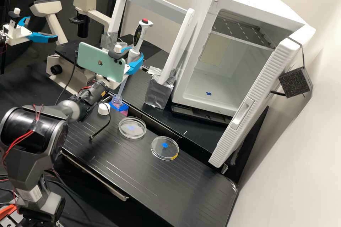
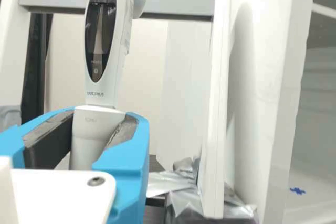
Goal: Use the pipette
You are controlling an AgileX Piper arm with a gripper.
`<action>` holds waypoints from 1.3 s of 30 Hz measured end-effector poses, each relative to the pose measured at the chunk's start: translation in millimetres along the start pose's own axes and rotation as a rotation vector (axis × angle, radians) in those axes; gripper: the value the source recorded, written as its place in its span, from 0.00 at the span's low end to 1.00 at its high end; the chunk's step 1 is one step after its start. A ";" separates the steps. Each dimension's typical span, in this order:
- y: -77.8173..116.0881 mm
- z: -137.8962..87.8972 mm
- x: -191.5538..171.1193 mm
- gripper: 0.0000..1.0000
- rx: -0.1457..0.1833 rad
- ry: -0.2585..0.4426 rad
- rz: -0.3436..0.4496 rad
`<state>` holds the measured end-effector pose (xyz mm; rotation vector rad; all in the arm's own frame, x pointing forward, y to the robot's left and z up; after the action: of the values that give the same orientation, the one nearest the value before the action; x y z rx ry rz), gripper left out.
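From the left of the high view, the dark arm (image 1: 83, 101) slants up to where the work is. Below and left of the bottle, a white cap (image 1: 103, 109) lies on the bench (image 1: 142, 177), so the opening-up looks done. Just right of it, left of the frame's centre, stands the small open bottle (image 1: 116, 101) — and down to its mouth runs the slim lower end of the pipette (image 1: 137, 39), which leans in the upper middle. The gripper (image 2: 98, 129) is clamped round the pipette's lower body, a blue finger either side. I'd call it the drawing-up stage, more or less midway. Further right, near the middle of the frame, wait a clear dish (image 1: 132, 128) and a second dish (image 1: 164, 148); if liquid is to go anywhere, I'd guess one of those, and that part looks left to do.

As for what I can't make out: the phone (image 1: 101, 62), left of the pipette, covers part of the gripper. Whether the tip is truly inside the bottle or dips into liquid — can't say, nor whether the pipette holds any. Nor can I tell if the dishes have lids on. In the wrist view the pipette's top is cut off by the upper edge, and the fingers hide its lower part.
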<state>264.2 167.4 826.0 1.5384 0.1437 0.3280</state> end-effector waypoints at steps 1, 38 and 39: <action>-1.3 2.2 -1.6 0.00 0.004 -0.004 0.003; -38.5 10.0 -46.3 0.00 -0.039 -0.025 -0.038; -38.5 10.0 -46.3 0.00 -0.039 -0.025 -0.038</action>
<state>227.8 144.1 782.9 1.4986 0.1459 0.2803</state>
